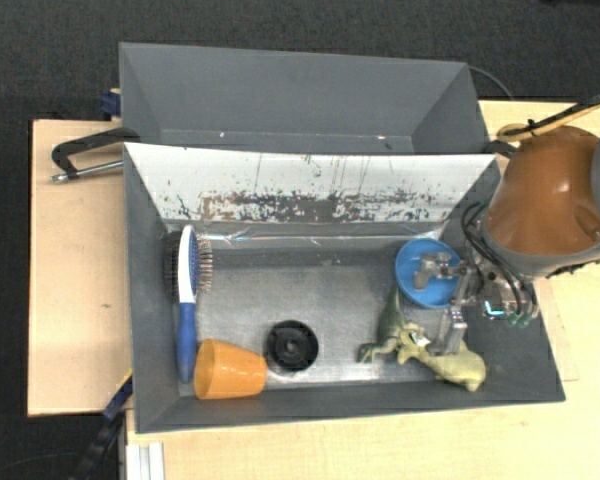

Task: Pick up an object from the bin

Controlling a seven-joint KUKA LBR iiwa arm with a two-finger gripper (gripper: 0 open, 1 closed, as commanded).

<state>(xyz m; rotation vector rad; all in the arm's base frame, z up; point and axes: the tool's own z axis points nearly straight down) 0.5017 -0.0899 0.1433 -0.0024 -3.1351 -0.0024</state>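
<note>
My gripper is low in the bin's right part, reaching in from the right. Its tip is right over a yellow-green toy animal that lies along the bin's front right; whether it touches the toy I cannot make out. The toy's darker green part stretches to the left of the gripper. Just behind the gripper stands a blue round cup-like thing, partly covered by the gripper's metal parts.
A black round disc lies at the front middle. An orange cup lies on its side at the front left. A blue-and-white hairbrush runs along the left wall. The arm's orange cover hangs over the right rim.
</note>
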